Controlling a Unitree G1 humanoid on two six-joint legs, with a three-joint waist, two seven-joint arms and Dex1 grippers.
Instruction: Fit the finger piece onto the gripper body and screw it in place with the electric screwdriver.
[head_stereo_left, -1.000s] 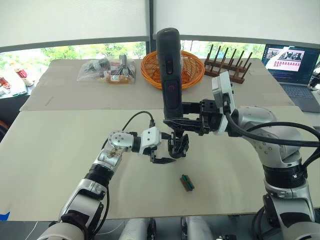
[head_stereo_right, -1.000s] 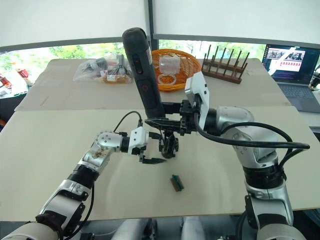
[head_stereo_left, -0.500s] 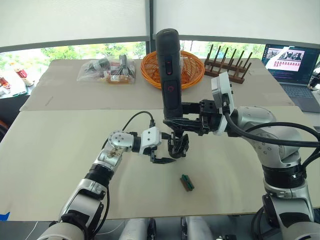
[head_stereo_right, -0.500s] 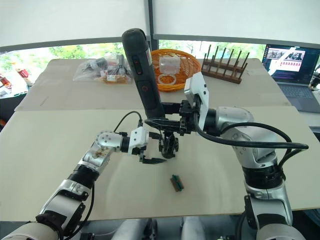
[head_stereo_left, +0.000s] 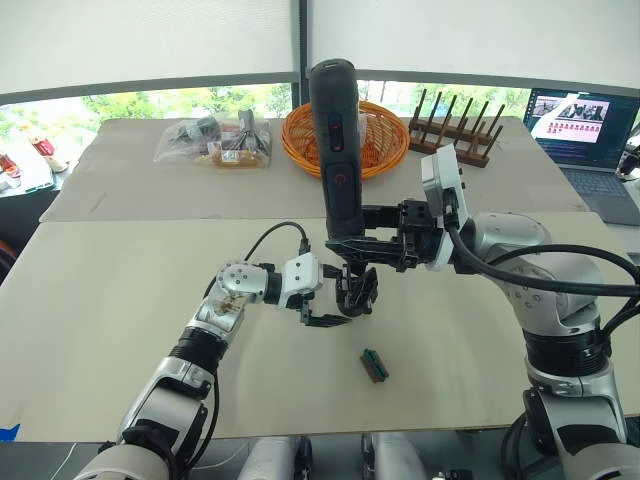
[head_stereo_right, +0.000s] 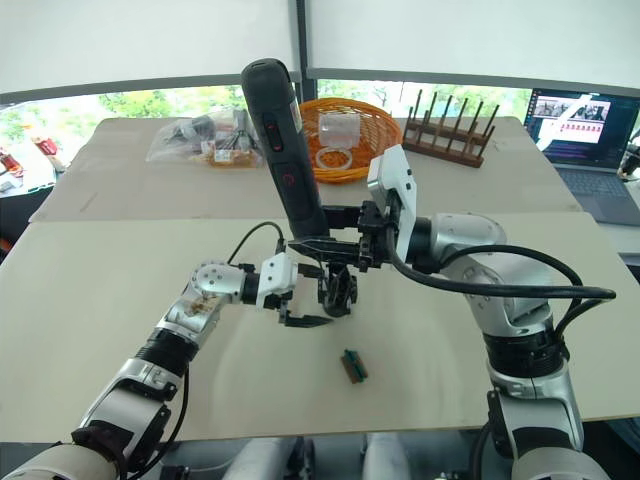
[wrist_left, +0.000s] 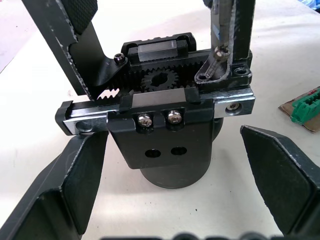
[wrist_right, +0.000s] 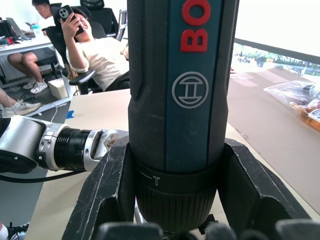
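Observation:
My right gripper (head_stereo_left: 349, 243) is shut on the electric screwdriver (head_stereo_left: 335, 140), a thick black tool held nearly upright with its thin bit (wrist_left: 220, 27) pointing down. The bit tip rests on a screw spot at one end of the gripper body (wrist_left: 165, 145), a small black mechanism with a toothed rail and round base, standing on the table (head_stereo_left: 120, 290). A black finger piece (wrist_left: 246, 30) rises from the body right beside the bit. My left gripper (head_stereo_left: 328, 306) is open, with its fingers (wrist_left: 75, 190) either side of the body.
A small green-and-brown block (head_stereo_left: 374, 364) lies on the table just in front of the body. At the back stand an orange basket (head_stereo_left: 388, 135), a wooden rack (head_stereo_left: 455, 125), a bag of parts (head_stereo_left: 215, 140) and a laptop (head_stereo_left: 585, 125). A seated person (wrist_right: 95, 55) is nearby.
The top of the screwdriver has leaned slightly to the left. Both arms and the gripper body stay where they were.

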